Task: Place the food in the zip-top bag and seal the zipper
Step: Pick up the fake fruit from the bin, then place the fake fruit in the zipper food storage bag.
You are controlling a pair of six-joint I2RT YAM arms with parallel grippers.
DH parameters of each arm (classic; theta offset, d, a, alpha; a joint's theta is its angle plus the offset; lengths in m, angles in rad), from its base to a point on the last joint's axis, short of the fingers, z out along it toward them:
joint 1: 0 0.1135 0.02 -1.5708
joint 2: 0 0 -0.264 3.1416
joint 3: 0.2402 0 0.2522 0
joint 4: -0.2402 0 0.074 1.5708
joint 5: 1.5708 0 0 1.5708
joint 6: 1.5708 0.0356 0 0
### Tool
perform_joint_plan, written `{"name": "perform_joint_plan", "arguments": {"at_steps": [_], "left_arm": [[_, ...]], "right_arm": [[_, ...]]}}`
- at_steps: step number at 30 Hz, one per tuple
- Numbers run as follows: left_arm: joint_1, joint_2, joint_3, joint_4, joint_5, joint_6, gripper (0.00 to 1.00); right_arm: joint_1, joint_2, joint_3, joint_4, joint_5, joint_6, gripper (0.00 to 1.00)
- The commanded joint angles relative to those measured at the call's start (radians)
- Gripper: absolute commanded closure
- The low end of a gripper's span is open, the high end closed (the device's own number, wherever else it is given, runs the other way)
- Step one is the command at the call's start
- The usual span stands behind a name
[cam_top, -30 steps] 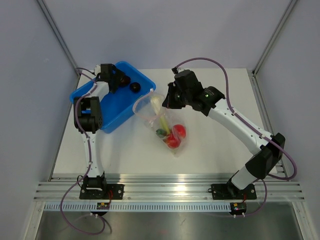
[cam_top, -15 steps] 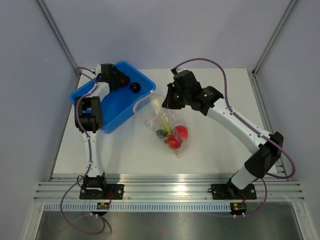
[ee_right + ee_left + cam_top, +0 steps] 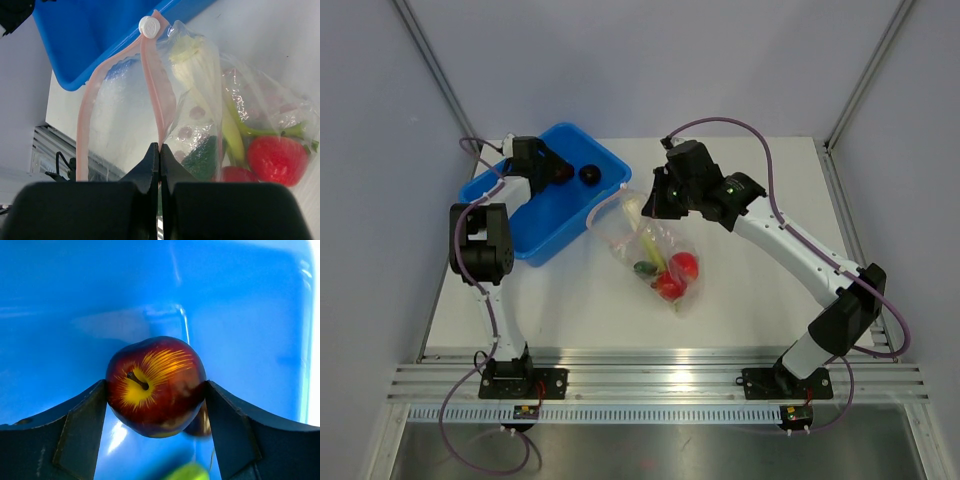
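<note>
My left gripper [image 3: 156, 395] reaches into the blue bin [image 3: 535, 225] and is shut on a dark red round fruit [image 3: 155, 385], one finger pressed on each side. From above, this gripper [image 3: 552, 168] is near the bin's far wall. A second dark fruit [image 3: 588, 174] lies beside it. My right gripper [image 3: 160, 147] is shut on the zipper [image 3: 155, 85], a pink strip, and holds the zip-top bag [image 3: 645, 245] with its mouth gaping toward the bin. Inside the bag are red fruits [image 3: 680, 266], a green piece [image 3: 200, 160] and a pale stalk [image 3: 195, 60].
The zipper's white slider [image 3: 148, 26] sits at the end of the strip, next to the bin's rim. The bag hangs over the white table [image 3: 760, 290], right of the bin. The bin's right corner almost touches the bag's mouth.
The left jaws have narrowed onto the dark red fruit. The left arm's elbow has swung out to the left. The right arm and bag have barely moved.
</note>
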State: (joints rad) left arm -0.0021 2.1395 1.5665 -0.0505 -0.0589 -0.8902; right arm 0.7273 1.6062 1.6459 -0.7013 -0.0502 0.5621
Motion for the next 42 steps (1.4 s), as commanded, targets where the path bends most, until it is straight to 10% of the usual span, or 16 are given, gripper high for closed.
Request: {"name": "perform_joint_plan", "arguments": {"at_steps": [1,13,26,42], "left_arm": [[-0.001,-0.190,-0.092,0.086,-0.032,0.102,0.43],[0.001,-0.570,-0.226,-0.098,0.048,0.264,0.44],[-0.039,-0.852,-0.266,-0.327,0.485,0.364,0.45],[-0.243,-0.954,-0.405,-0.439,0.625,0.405,0.44]], "right_arm": [[-0.006,0.001,0.017,0.054,-0.034,0.013,1.00],[-0.006,0.058,0.086,0.111,-0.071,0.010,1.00],[-0.005,0.026,0.031,0.164,-0.099,0.044,1.00],[0.006,-0.057,-0.020,0.163,-0.080,0.058,1.00]]}}
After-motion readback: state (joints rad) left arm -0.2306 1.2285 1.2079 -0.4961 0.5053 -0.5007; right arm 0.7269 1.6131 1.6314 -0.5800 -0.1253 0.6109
